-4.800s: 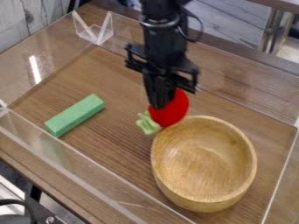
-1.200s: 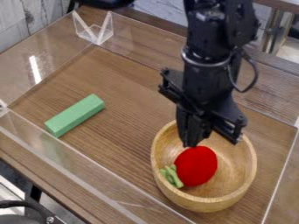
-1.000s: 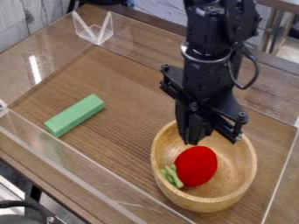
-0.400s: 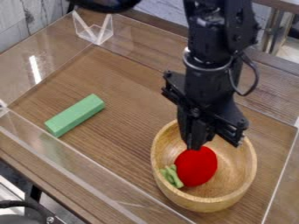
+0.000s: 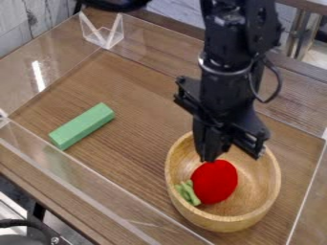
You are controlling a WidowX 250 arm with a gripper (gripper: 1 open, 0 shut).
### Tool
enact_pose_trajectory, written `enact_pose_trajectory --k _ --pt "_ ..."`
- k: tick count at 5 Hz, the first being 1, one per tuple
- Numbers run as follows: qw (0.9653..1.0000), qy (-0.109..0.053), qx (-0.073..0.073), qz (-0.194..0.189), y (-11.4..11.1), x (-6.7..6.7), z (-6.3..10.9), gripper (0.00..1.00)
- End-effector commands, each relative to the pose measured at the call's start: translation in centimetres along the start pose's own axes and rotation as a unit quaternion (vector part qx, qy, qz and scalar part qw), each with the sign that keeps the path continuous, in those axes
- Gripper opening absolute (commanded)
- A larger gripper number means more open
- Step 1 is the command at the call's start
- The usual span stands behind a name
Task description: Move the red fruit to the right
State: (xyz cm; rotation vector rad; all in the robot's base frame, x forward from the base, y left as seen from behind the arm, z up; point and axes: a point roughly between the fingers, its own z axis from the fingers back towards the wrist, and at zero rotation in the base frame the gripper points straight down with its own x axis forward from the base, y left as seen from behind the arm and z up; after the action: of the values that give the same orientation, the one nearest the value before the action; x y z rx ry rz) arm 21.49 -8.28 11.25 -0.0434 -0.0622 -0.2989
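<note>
The red fruit (image 5: 215,182) lies inside the wooden bowl (image 5: 270,188), left of the bowl's middle, with its green leafy stub pointing to the lower left. My black gripper (image 5: 215,152) hangs straight down directly over the fruit. Its fingers are drawn together, and the tips stand just above the fruit's top. Nothing shows between the fingers. The arm hides the far rim of the bowl.
A flat green rectangular block (image 5: 82,125) lies on the wooden tabletop at the left. A clear plastic stand (image 5: 101,32) sits at the back left. Low transparent walls (image 5: 76,177) run around the work area.
The gripper carried the fruit to the bowl, then let go of it. The red fruit is now in the bowl.
</note>
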Motion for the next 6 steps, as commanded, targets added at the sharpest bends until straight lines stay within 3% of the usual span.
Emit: enact_pose_trajectory --k 1,2,3,4,6 --pt "0.9995 -0.031 0.001 0.003 0.2 0.9 1.5 0.00" --pt "0.9996 -0.028 0.000 0.002 0.2 0.9 1.0 1.00" --pt "0.9997 -0.025 -0.002 0.000 0.2 0.9 0.4 1.00" --pt "0.9997 -0.022 -0.003 0.001 0.2 0.8 0.0 0.00" --pt "0.9998 -0.022 -0.003 0.003 0.4 0.8 0.0 0.00"
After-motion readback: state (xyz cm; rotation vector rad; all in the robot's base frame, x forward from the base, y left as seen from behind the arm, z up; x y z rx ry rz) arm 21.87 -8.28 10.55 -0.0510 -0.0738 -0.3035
